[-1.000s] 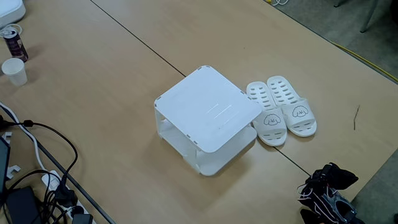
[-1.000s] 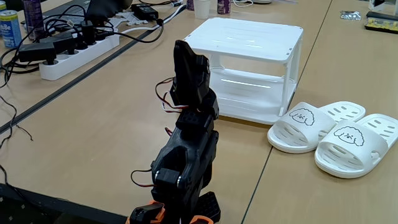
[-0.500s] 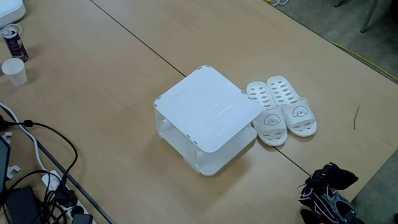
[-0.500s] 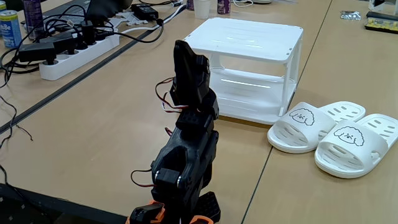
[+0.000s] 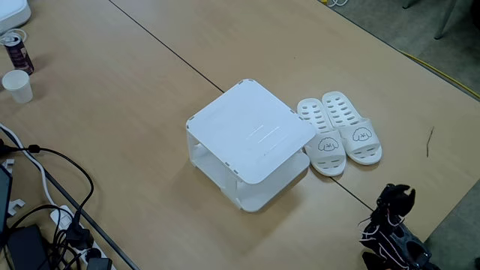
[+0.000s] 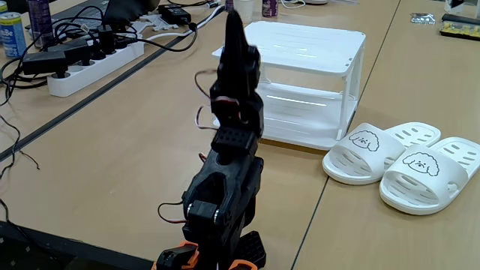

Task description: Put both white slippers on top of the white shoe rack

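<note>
Lying side by side beside the white shoe rack point(image 6: 300, 56), the white slippers point(image 6: 401, 161) sit well apart from the gripper point(image 6: 232, 22), whose jaw state I cannot tell.

One fixed view looks steeply down from high above the desk point(image 5: 135, 90) with the arm point(image 5: 390, 225) at its lower right corner, while the other sits low and close behind the arm point(image 6: 225, 187), facing across; both share the rack point(image 5: 251, 139) point(image 6: 300, 52) and slippers point(image 5: 341, 139) point(image 6: 397, 161).

Seamed wooden tabletop point(image 5: 135, 82); grey floor point(image 5: 420, 37) beyond
</note>
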Motion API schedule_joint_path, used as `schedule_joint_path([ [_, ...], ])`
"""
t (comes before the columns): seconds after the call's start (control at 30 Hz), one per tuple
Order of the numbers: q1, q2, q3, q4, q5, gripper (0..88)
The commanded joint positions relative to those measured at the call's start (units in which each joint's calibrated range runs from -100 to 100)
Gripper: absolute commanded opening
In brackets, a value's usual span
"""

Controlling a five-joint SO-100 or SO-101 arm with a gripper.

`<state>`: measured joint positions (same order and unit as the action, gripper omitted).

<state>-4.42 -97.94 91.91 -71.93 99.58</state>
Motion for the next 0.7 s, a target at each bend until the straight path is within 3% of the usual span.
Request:
schedule_joint_path([
  [0.0, -0.1, 1.6, -13.5, 17.1, 0.4, 0.7],
  [0.17, 0.2, 1.7, -30.6, 44.2, 0.4, 0.7],
  [0.27, 0.0, 1.2, -36.5, 54.3, 0.4, 0.7],
  [0.57, 0.0, 1.6, -40.0, 57.3, 0.4, 0.7],
  [0.67, 0.1, 1.6, -40.4, 64.9, 0.4, 0.7],
])
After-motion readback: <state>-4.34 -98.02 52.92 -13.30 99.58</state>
